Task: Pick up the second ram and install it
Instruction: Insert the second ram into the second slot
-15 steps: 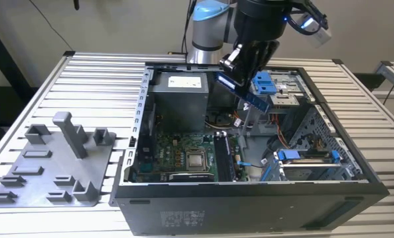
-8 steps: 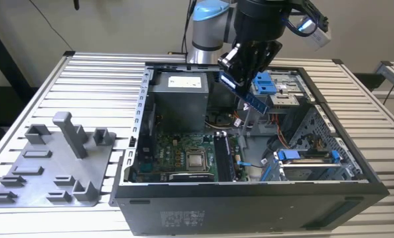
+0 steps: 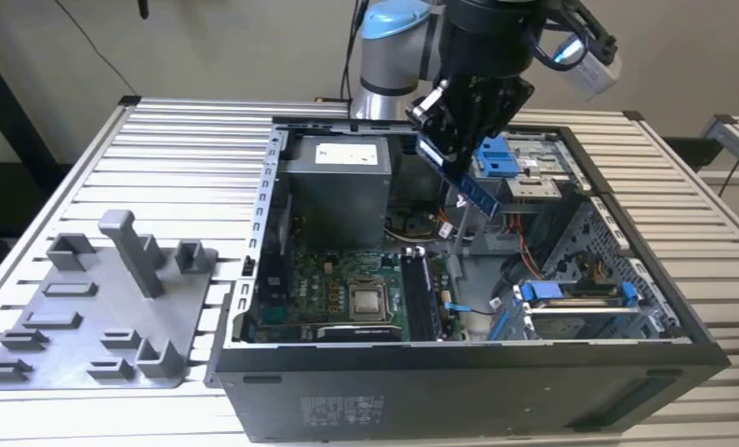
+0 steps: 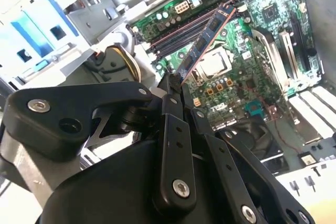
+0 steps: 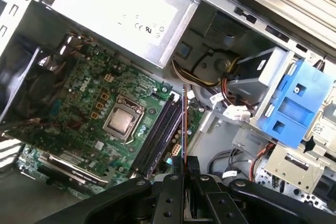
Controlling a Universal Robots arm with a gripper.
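Note:
My gripper (image 3: 448,149) hangs above the middle of the open computer case (image 3: 469,358), shut on the second ram (image 3: 477,193). The stick is slim, dark with a bluish face, and slants down from the fingers toward the motherboard. In the second wrist view the second ram (image 4: 206,39) reaches out from my gripper (image 4: 176,83) over the memory slots (image 4: 176,34). In the first wrist view the second ram (image 5: 184,124) shows edge-on, beside the memory slots (image 5: 159,136) and clear above them. The silver processor (image 3: 369,300) lies beside the slots (image 3: 421,296).
The power supply (image 3: 339,177) stands at the back of the case, and blue drive brackets (image 3: 574,293) sit on the exterior view's right. A grey fixture plate with an upright post (image 3: 130,250) lies on the slatted table (image 3: 171,140) on the exterior view's left. Loose cables (image 5: 231,114) run near the slots.

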